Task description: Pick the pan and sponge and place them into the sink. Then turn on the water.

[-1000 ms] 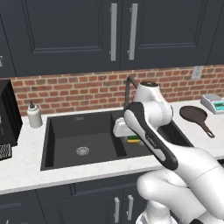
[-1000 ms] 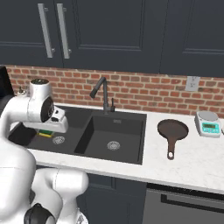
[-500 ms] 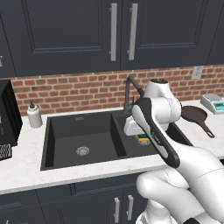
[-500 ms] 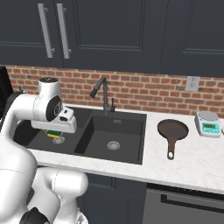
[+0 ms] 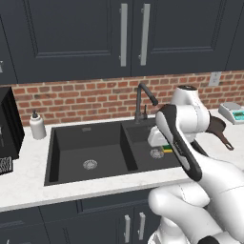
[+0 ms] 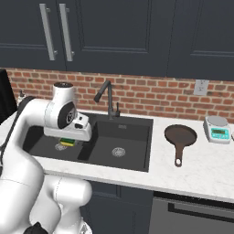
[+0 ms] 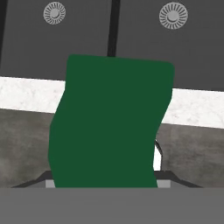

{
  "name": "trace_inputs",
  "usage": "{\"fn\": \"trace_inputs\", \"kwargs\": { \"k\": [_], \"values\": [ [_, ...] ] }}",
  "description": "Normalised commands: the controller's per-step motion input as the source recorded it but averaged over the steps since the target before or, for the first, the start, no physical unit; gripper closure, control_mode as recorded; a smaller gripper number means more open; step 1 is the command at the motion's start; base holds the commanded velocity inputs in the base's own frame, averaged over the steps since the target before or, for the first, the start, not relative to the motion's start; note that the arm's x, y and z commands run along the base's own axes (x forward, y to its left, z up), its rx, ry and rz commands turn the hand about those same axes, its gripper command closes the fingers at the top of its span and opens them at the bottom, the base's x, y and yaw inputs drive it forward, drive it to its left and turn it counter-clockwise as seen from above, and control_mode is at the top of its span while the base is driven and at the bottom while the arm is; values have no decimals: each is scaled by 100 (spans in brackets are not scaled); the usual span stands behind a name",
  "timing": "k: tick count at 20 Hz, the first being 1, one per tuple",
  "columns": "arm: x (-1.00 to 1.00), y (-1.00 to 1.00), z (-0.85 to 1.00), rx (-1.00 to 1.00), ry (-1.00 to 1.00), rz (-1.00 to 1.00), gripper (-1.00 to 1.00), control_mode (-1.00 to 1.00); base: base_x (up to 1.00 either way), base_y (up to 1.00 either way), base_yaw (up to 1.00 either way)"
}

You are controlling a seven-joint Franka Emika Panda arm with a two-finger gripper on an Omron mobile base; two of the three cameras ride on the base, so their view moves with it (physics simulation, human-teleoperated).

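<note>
claw: the claw (image 6: 68, 138) is clamped on the sponge (image 7: 111, 127), jaws set about sponge-wide; the green face sits right up against the hand camera
step: looks like the sponge part of the job, carried in front of the sink (image 5: 71, 143) and not let go yet
where it hangs: in front of the sink, over the counter's front edge, about in line with the divider; both round drains show past the sponge in the hand view
next move: I'd guess keep hold of it and swing right toward the pan side first, then open up so it drops into the basin, then go for the pan
pan: the pan (image 6: 180, 136) sits on the counter (image 6: 201, 164) beside the sink, handle pointing toward the front edge, untouched
faucet: the faucet (image 6: 106, 97) stands behind the sink, no water running, so that step is left
in the way: not the faucet neck, it's well behind the arm's swing toward the pan
other stuff: a scale (image 6: 218, 129) just past the pan, a soap bottle (image 5: 37, 125) at the far end by the brick wall
</note>
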Motion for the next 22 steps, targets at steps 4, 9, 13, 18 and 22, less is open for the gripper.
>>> {"fn": "trace_inputs", "kwargs": {
  "k": [4,9,13,18,22],
  "values": [
    [0,-78,-6,0,0,0,100,-100,0,0,0],
    [0,-90,-15,0,0,0,100,-100,0,0,0],
    [0,-98,-20,-1,2,0,100,-100,0,0,0],
    [20,-78,-32,-5,0,0,100,-100,0,0,0],
    [21,-36,-36,-3,0,0,100,-100,0,0,0]
  ]
}}
